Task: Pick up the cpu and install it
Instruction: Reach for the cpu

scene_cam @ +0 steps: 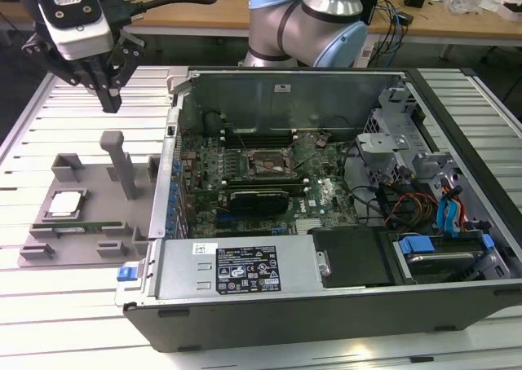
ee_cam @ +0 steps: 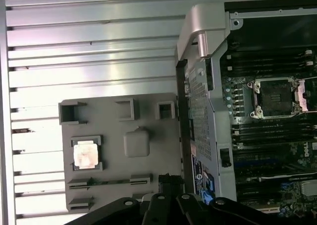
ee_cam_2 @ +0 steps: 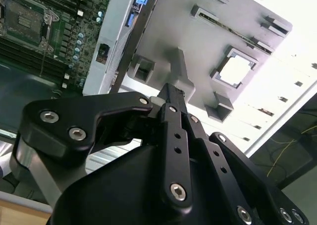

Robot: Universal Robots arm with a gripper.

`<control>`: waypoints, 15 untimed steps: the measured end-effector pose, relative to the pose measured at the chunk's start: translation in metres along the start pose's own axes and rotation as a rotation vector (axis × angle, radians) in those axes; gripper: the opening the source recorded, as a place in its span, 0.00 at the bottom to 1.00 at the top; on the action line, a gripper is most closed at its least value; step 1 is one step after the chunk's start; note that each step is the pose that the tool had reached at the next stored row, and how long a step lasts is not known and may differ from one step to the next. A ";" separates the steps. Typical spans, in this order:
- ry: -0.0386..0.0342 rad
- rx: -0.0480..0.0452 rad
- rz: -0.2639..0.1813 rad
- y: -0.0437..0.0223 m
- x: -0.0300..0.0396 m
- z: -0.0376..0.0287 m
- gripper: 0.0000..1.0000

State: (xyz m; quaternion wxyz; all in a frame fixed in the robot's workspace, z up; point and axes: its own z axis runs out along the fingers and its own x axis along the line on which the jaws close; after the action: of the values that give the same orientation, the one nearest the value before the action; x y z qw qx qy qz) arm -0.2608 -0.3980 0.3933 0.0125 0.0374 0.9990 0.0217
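The cpu (scene_cam: 65, 204) is a small square chip with a silvery top, lying flat in a recess of the grey holder plate (scene_cam: 98, 182) at the exterior view's left. Both wrist views show the cpu (ee_cam_2: 237, 70) (ee_cam: 85, 154) in that recess. My gripper (scene_cam: 110, 103) hangs in the air above the far side of the holder, well clear of the chip, with its black fingers pressed together and nothing between them. In the open computer case, the motherboard socket (scene_cam: 269, 165) (ee_cam: 275, 97) sits with its frame empty.
A tall grey post (scene_cam: 122, 165) rises from the holder plate just below the gripper. A thin green memory stick (scene_cam: 81, 227) lies in a slot near the chip. The case's metal wall (scene_cam: 167, 182) stands between holder and motherboard. Cables and drive bays (scene_cam: 424, 199) fill the case's right side.
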 end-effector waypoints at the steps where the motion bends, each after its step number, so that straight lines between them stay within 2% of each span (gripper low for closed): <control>1: 0.0000 0.0000 0.000 -0.0001 0.0012 0.0000 0.11; 9: 0.0000 0.0001 0.000 -0.0008 0.0152 -0.0003 0.11; 11: 0.0000 0.0000 0.000 -0.0011 0.0230 -0.0005 0.11; 15: 0.0000 0.0000 0.000 -0.0015 0.0303 -0.0006 0.11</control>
State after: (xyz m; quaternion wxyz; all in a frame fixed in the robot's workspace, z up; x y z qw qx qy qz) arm -0.2911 -0.3973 0.3931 0.0125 0.0374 0.9990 0.0217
